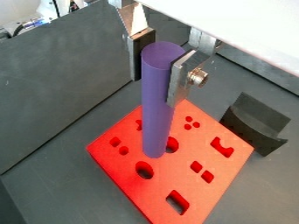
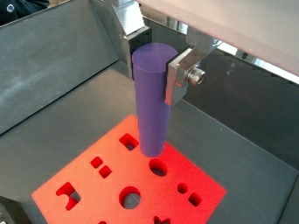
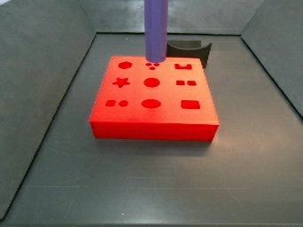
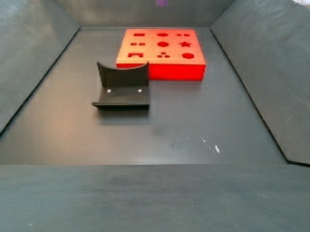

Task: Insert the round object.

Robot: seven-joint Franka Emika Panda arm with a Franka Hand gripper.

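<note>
— Where does the two-finger gripper [image 1: 156, 52] stand?
— Clamped on the long smooth purple cylinder [image 1: 156, 98], upright above the flat red holed block [image 3: 154, 97]; next, it judges, align with the round hole [image 3: 151, 82] toward six o'clock and lower

Smooth matt purple peg [image 1: 158, 96]; bare silver metal gripper [image 1: 162, 66] above glossy red block [image 3: 154, 102]

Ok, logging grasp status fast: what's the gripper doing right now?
Gripper: closed on the long purple cylindrical peg, held upright above the red block.
</note>
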